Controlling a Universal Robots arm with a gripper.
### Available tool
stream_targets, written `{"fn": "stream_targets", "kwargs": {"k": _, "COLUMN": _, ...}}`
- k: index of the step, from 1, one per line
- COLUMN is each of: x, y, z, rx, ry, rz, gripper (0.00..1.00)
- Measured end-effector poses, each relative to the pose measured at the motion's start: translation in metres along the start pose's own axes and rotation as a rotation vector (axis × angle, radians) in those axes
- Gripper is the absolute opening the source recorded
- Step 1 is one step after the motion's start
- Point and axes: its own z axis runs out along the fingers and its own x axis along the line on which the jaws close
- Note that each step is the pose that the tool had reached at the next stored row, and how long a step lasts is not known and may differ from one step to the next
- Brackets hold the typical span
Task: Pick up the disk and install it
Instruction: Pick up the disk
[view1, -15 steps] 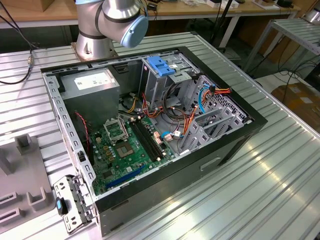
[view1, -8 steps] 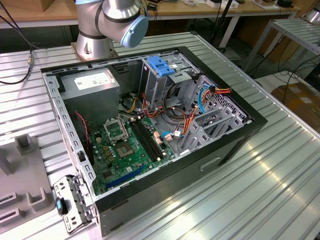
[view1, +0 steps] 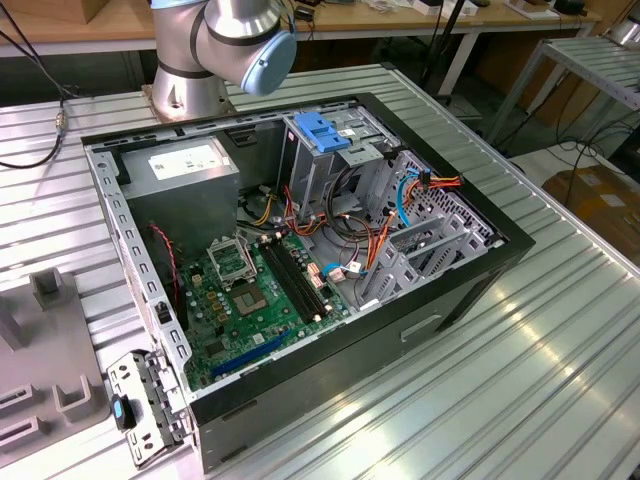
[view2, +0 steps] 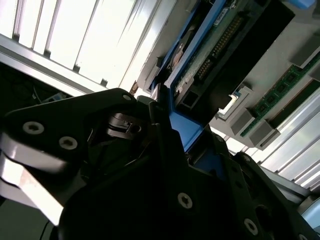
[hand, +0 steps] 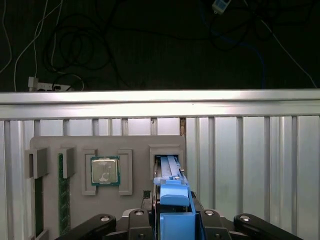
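— Question: where is the disk (hand: 169, 170)?
— It stands on its thin edge at a slot in the gray tray (hand: 135, 142). You can see its blue rails in the first wrist view.
— Does the end effector (hand: 175, 217) have it?
— Yes. Two dark fingers sit one on each side of the disk's near end and press on the blue rail. They are only as far apart as the disk is thick. In the second wrist view the blue rail runs in between the fingers too. The dark disk sticks out past them, and a row of little pins shows.
— Is the disk out of the slot?
— I cannot tell. Its far end is right at the slot.
— What else is in the tray?
— A square chip (hand: 105, 170) lies flat in its own spot, beside the disk's slot. A green memory stick (hand: 63, 200) stands in another slot, past the chip.
— And the computer?
— In the exterior view the open computer case (view1: 440, 300) lies on the ribbed metal counter (view1: 540, 380). The gray tray is at the exterior view's left of the case. The robot arm (view1: 225, 40) stands behind the case.
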Motion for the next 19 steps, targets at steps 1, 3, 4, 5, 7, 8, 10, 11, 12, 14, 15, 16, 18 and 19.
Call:
{"fn": "stream_targets", "kwargs": {"k": 1, "x": 0.0000, "y": 0.0000, "z": 0.0000, "rx": 0.0001, "ry": -0.0001, "rz": -0.001, "gripper": 0.37}}
{"fn": "stream_targets", "kwargs": {"k": 3, "x": 0.0000, "y": 0.0000, "z": 0.0000, "rx": 0.0001, "ry": -0.0001, "rz": -0.003, "gripper": 0.37}}
{"fn": "stream_targets", "kwargs": {"k": 4, "x": 0.0000, "y": 0.0000, "z": 0.0000, "rx": 0.0000, "ry": -0.0001, "rz": -0.004, "gripper": 0.37}}
{"fn": "stream_targets", "kwargs": {"k": 5, "x": 0.0000, "y": 0.0000, "z": 0.0000, "rx": 0.0000, "ry": -0.0001, "rz": -0.006, "gripper": 0.37}}
{"fn": "stream_targets", "kwargs": {"k": 7, "x": 0.0000, "y": 0.0000, "z": 0.0000, "rx": 0.0000, "ry": -0.0001, "rz": -0.006, "gripper": 0.37}}
{"fn": "stream_targets", "kwargs": {"k": 8, "x": 0.0000, "y": 0.0000, "z": 0.0000, "rx": 0.0000, "ry": -0.0001, "rz": -0.006, "gripper": 0.37}}
{"fn": "stream_targets", "kwargs": {"k": 10, "x": 0.0000, "y": 0.0000, "z": 0.0000, "rx": 0.0000, "ry": -0.0002, "rz": -0.006, "gripper": 0.37}}
{"fn": "stream_targets", "kwargs": {"k": 11, "x": 0.0000, "y": 0.0000, "z": 0.0000, "rx": 0.0001, "ry": -0.0001, "rz": -0.006, "gripper": 0.37}}
{"fn": "stream_targets", "kwargs": {"k": 12, "x": 0.0000, "y": 0.0000, "z": 0.0000, "rx": 0.0001, "ry": -0.0002, "rz": -0.005, "gripper": 0.37}}
{"fn": "stream_targets", "kwargs": {"k": 14, "x": 0.0000, "y": 0.0000, "z": 0.0000, "rx": 0.0001, "ry": 0.0000, "rz": 0.003, "gripper": 0.37}}
{"fn": "stream_targets", "kwargs": {"k": 15, "x": 0.0000, "y": 0.0000, "z": 0.0000, "rx": 0.0001, "ry": 0.0000, "rz": 0.005, "gripper": 0.37}}
{"fn": "stream_targets", "kwargs": {"k": 16, "x": 0.0000, "y": 0.0000, "z": 0.0000, "rx": 0.0002, "ry": 0.0001, "rz": 0.006, "gripper": 0.37}}
{"fn": "stream_targets", "kwargs": {"k": 18, "x": 0.0000, "y": 0.0000, "z": 0.0000, "rx": 0.0001, "ry": 0.0001, "rz": 0.006, "gripper": 0.37}}
{"fn": "stream_targets", "kwargs": {"k": 19, "x": 0.0000, "y": 0.0000, "z": 0.0000, "rx": 0.0002, "ry": 0.0000, "rz": 0.006, "gripper": 0.37}}
